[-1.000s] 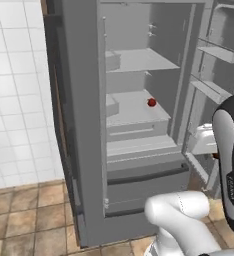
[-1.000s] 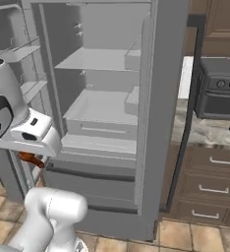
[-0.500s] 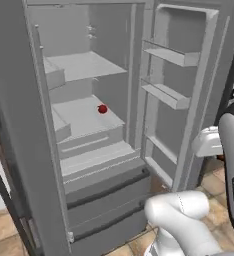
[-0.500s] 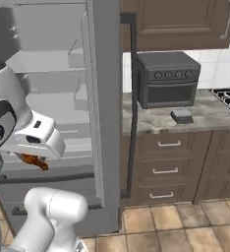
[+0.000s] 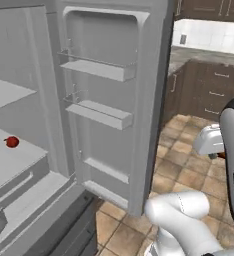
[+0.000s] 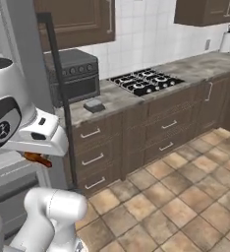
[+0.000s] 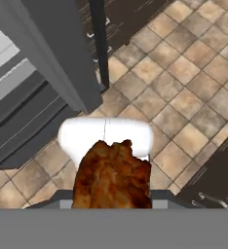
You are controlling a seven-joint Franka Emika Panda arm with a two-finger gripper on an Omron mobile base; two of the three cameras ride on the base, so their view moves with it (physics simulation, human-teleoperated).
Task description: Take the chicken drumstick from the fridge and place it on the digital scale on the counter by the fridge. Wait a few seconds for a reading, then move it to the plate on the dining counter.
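1. Chicken drumstick (image 7: 112,175) is sitting in the gripper (image 6: 37,158), carried low in front of the robot; in the right base view its reddish-brown end (image 6: 37,158) is protruding beneath the white hand.
2. Jaws are standing wide apart, clamped on the drumstick. The finger tips themselves are showing on either side of the meat in the hand view.
3. Fridge (image 5: 154,75) is standing with its door swung open, its shelves in plain sight. A small red item (image 5: 11,142) is lying on an inner shelf.
4. Step in hand, as judged: transfer from the fridge to the digital scale (image 6: 94,105). The scale is resting on the counter (image 6: 136,96) just beside the toaster oven (image 6: 72,74), with the stovetop (image 6: 144,81) farther along.
5. Drumstick and scale are well apart at present; the payload is hanging over the tiled floor (image 7: 184,97), beside the dark fridge handle (image 6: 58,83).
6. Next move, as judged, is calling for lifting the hand above counter height, reaching past the handle, centring over the scale, lowering, and only then releasing.
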